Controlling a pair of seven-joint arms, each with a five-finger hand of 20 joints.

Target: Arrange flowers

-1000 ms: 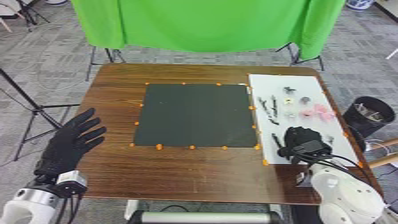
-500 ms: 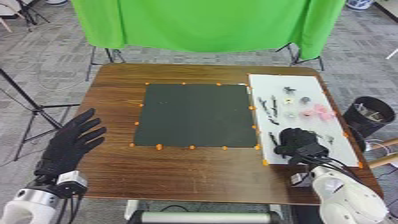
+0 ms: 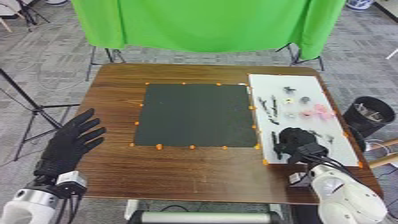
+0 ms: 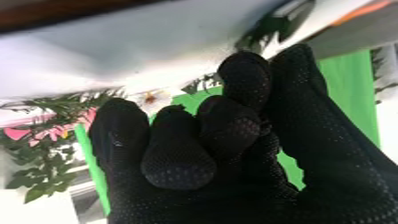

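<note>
Over the near part of the white sheet [image 3: 289, 87], at the table's right, my right hand [image 3: 299, 140] has its palm side down, beside a dark twig [image 3: 274, 138]. In the right wrist view, this hand [image 4: 182, 165] has loosely bent fingers and a straighter thumb; dark green leaves [image 4: 274, 25] lie beyond their tips. Pink flowers [image 3: 320, 112], a pale yellow-centred flower [image 3: 288, 101] and thin dark stems [image 3: 274, 107] lie farther up the sheet. My left hand [image 3: 67, 145] is open at the table's left edge, fingers spread.
A dark square mat [image 3: 195, 115] with orange markers round it covers the table's middle. Right of the table stands a black bin [image 3: 369, 117]. A green cloth [image 3: 209, 25] hangs beyond the far edge.
My right hand has shifted a little left, nearer the dark twig, and its wrist has swung left too. The left hand and the flowers keep their places.
</note>
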